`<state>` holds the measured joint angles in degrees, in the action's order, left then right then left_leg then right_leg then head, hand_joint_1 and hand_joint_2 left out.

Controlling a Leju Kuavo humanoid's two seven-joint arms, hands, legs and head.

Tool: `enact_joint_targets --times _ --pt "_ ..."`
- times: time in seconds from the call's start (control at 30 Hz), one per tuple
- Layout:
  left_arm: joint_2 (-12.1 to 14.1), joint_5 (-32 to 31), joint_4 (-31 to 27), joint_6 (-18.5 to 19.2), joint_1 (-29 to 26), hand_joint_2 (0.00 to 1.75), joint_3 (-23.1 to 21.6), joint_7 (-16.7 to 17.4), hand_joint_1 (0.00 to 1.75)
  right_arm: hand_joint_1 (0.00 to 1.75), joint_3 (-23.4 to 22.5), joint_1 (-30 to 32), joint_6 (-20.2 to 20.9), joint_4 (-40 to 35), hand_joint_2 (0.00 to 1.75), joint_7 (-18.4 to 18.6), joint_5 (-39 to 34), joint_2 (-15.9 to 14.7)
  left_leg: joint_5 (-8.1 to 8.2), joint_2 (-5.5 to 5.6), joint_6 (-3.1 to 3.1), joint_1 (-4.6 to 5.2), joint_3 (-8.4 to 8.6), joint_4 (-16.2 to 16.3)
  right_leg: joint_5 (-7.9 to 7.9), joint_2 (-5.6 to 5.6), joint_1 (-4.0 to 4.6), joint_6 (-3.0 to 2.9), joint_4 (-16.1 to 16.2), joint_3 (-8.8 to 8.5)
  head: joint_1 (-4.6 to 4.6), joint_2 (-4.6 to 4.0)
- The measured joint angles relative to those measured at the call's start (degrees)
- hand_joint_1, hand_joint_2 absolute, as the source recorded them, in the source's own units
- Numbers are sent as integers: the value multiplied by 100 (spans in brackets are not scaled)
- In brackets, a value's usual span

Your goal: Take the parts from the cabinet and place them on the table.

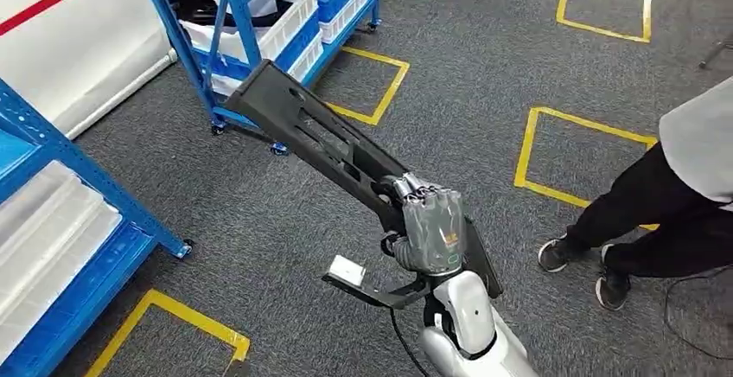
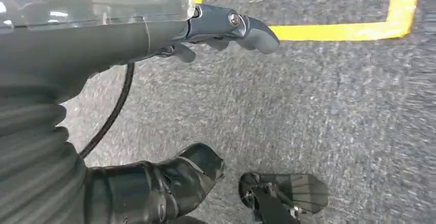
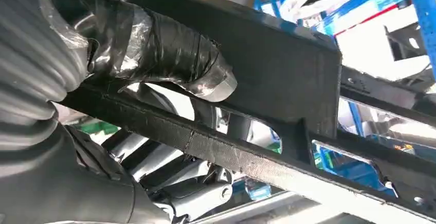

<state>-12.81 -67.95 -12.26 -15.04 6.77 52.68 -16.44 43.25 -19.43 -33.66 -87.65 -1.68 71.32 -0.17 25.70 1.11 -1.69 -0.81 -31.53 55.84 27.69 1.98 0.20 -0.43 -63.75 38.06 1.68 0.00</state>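
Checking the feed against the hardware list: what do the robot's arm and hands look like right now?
In the head view, the right arm is glossy silver-white with a black cable beside it. Its robot hand is grey with an orange mark on the back and metallic finger segments. The right wrist view shows a grey ribbed cover and a tape-wrapped thumb. The left robot hand has dark blue-grey fingers.

— What colour is the part point(image 1: 320, 139)?
— Black all over. The right hand point(image 1: 430, 226) on it is grey.
— And the floor point(image 1: 484, 92)?
— Dark grey speckled carpet with yellow tape squares point(image 1: 603, 9).
— The racks point(image 1: 226, 14)?
— Blue frames, white bins point(image 1: 281, 27).
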Motion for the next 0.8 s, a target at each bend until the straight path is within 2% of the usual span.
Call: enact_joint_targets --times 0.03,0.07,0.1,0.13,0.17,0.2,0.23,0.27,0.3,0.33,0.4,0.43,0.47,0.5,0.53,0.57,0.6,0.63,0.67,0.7,0.73,0.77,0.8 --pt "0 0 0 2 -4 175 0 0 0 175 0 -4 0 0 175 -2 -2 0 7 -71 -6 10 -1 9 208 -95 -19 27 -422 208 2 0" --pt "0 0 0 2 -15 175 0 0 0 175 0 3 4 2 175 -7 -6 0 23 -161 -10 16 -1 17 407 -128 -50 55 -907 453 -2 0" --pt "2 0 0 2 -24 175 2 0 0 175 0 17 7 9 175 -7 -13 -4 36 -248 -10 16 -3 26 493 -137 -77 83 -1236 625 2 0" --pt "2 2 0 2 -31 175 2 0 0 175 0 29 9 9 175 -7 -26 -11 50 -323 -2 16 -1 37 433 -145 -102 106 -1272 652 -2 0" --pt "2 2 0 2 -30 175 2 0 0 175 0 36 9 9 175 -7 -26 -15 68 -399 9 16 1 54 248 -172 -120 123 -1021 529 2 0" --pt "0 2 0 2 -26 175 0 0 0 175 0 35 9 9 175 -9 -26 -15 94 -465 23 15 6 75 10 -218 -134 130 -576 283 0 0" --pt "-2 0 0 2 -20 175 0 0 0 175 0 33 9 7 175 -9 -26 -15 123 -518 48 13 17 103 -222 -331 -139 129 -19 -25 2 0" --pt "-2 0 0 2 -19 175 0 0 0 175 0 28 9 7 175 -9 -26 -15 164 -573 88 22 30 134 -189 -657 -94 93 411 -231 0 0" --pt "-2 2 0 2 -18 175 0 0 0 175 0 32 9 4 175 -9 -26 -13 188 -615 126 61 26 159 -232 -674 -57 53 407 -230 -2 0" --pt "-2 2 0 4 -20 175 0 0 0 175 0 27 9 4 175 -9 -26 -13 194 -640 158 58 31 157 -221 -581 -38 8 378 -214 0 0" --pt "-2 2 0 4 -10 175 0 0 0 175 -2 33 7 2 175 -9 -28 -15 211 -762 212 48 73 142 -217 -461 -5 -38 385 -199 0 0" --pt "-4 2 0 4 -7 175 0 -2 0 175 -2 34 7 -2 175 -11 -28 -15 242 -798 256 35 92 146 -243 -396 -48 -93 435 -221 -4 0" --pt "-4 2 0 4 -4 175 0 -2 0 175 -2 38 7 -11 175 -11 -28 -15 340 -554 289 9 69 243 -265 -339 -79 -128 467 -253 0 0" --pt "-4 2 0 4 -4 175 0 -4 0 175 -2 25 7 -9 175 -9 -28 -15 544 -330 283 -1 -55 521 -275 -286 -85 -174 472 -251 -4 0" --pt "-4 2 0 4 -15 175 0 -4 0 175 -2 23 7 -9 175 -11 -28 -7 797 -211 286 -3 -258 981 -273 -226 -85 -193 472 -248 -7 0" --pt "-2 2 0 4 -27 175 0 -4 0 175 0 32 7 -9 175 -15 -26 -4 1026 -161 295 -3 -502 1504 -275 -151 -75 -199 472 -247 -7 0" --pt "-2 2 0 4 -38 175 0 -4 0 175 0 48 7 -7 175 -18 -26 -4 1147 -152 300 -3 -708 1921 -276 -70 -65 -200 467 -245 -7 0" --pt "-2 2 0 4 -49 175 0 -4 0 175 0 60 7 -7 175 -17 -28 -4 1106 -152 294 -5 -795 2063 -276 15 -60 -199 462 -248 -7 0" --pt "-2 2 0 4 -56 175 0 -4 0 175 0 66 7 -4 175 -17 -26 -4 936 -147 289 -6 -741 1906 -276 95 -60 -199 455 -253 -7 0" --pt "-2 4 0 4 -54 175 2 -4 0 175 0 66 7 -4 175 -17 -26 -4 680 -140 282 -12 -578 1524 -276 177 -62 -198 443 -257 -7 0" --pt "0 0 0 4 -47 175 0 -4 0 175 -2 66 7 -7 175 -18 -26 -4 375 -76 278 -30 -335 967 -269 261 -67 -187 421 -263 -7 0" --pt "2 0 0 4 -47 175 0 -4 0 175 -2 65 4 -7 175 -17 -26 -4 154 131 277 -61 -117 454 -253 331 -73 -161 392 -256 -7 0" --pt "4 0 0 4 -56 175 0 -2 0 175 -2 60 4 -7 175 -17 -28 -4 257 390 271 -62 -63 326 -247 381 -42 -122 354 -215 -4 0"
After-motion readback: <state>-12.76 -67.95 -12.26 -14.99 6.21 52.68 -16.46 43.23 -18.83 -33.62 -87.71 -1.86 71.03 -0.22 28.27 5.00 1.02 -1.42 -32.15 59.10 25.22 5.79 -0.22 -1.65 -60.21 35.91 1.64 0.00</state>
